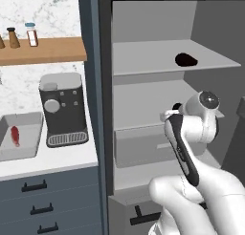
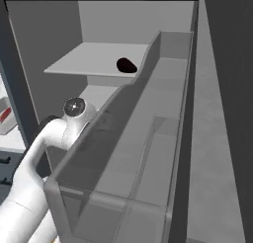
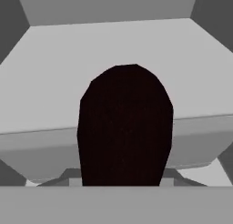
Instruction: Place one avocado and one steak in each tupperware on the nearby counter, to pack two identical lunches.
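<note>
Gripper likely clamped on one avocado (image 3: 125, 127) right at its tips (fingers hidden), second avocado (image 1: 185, 60) on shelf above; tupperware (image 1: 28, 150) holds just a steak (image 1: 15, 135), rest unpacked.

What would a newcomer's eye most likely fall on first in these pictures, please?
Probably the near-black avocado looming right in front of the hand in the hand view, above a grey fridge shelf. Next, a second avocado lying alone on the upper shelf of the open fridge. Off to the left, a red steak lies in the grey tupperware beside the coffee machine.
</note>
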Tool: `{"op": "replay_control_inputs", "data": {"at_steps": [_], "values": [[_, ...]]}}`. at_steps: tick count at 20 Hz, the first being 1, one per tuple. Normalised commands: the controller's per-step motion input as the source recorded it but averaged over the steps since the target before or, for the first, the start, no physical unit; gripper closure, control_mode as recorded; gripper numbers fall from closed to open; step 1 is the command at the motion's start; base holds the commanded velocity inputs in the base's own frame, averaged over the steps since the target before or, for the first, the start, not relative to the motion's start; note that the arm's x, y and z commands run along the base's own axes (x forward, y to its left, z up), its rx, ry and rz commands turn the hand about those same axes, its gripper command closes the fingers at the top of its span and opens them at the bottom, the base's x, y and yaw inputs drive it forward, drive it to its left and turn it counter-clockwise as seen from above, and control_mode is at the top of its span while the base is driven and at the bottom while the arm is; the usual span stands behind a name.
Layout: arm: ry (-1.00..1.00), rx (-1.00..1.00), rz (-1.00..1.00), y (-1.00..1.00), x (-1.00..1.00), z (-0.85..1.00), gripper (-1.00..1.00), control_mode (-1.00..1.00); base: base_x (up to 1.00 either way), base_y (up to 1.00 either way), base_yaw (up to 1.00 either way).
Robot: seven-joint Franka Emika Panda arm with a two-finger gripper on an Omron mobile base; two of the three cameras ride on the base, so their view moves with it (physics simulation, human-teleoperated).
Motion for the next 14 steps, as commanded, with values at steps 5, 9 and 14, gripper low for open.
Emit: {"op": "replay_control_inputs", "data": {"at_steps": [5, 9, 14], "values": [[0.02, 0.0, 0.06, 0.1, -1.0, 0.39, 1.0, -1.0, 0.0, 0.0, 0.0], [0.01, 0.0, 0.06, 0.16, -1.0, 0.37, 1.0, -1.0, 0.0, 0.0, 0.0], [0.07, 0.0, 0.02, 0.18, -0.6, 0.05, 1.0, 1.0, -0.4, 0.13, 0.0]]}}
